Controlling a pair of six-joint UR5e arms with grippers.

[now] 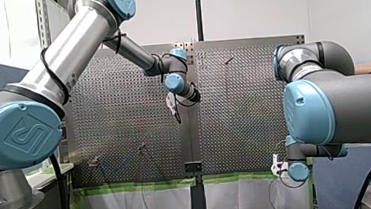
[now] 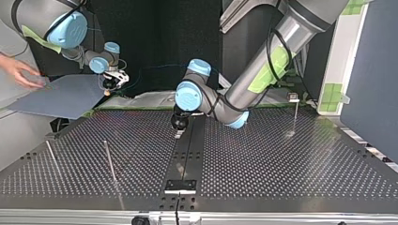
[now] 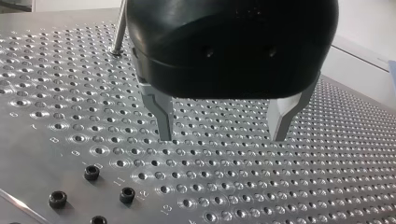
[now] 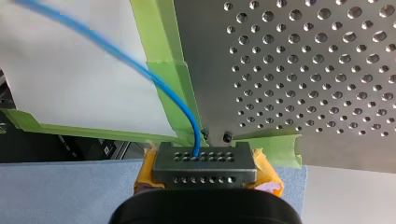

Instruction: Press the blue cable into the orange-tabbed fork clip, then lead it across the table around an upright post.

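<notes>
Plainly, the blue cable (image 4: 161, 86) is in my right tool (image 4: 204, 154), which is pressed together on it. In the right wrist view the cable comes out of the middle of the tool's perforated metal face, with yellow pads (image 4: 268, 173) on either side. Its first stretch points straight ahead along the tool's own axis. It then bends aside in a long arc over the green tape (image 4: 161, 56) at the edge of the desk (image 4: 303, 70) and runs out across a white sheet (image 4: 70, 84). In the top view this tool hangs in the upper left of the frame, just off the desk's far edge and over a grey-blue sheet (image 2: 61, 96) that a person's hand (image 2: 19, 70) touches. In the front view it sits at the lower right.

My left tool (image 3: 222, 137) hovers low over the desk's middle, at the centre of the top view. Its metal fingers (image 3: 163, 116) are spread, with bare perforated plate showing between them. An upright post (image 3: 119, 28) stands ahead of it.

Small numerals are stamped beside the holes near the black screws (image 3: 91, 172), too faint to read for certain. A blue joint cap (image 1: 25, 134) carries an embossed emblem, with no legible words.
</notes>
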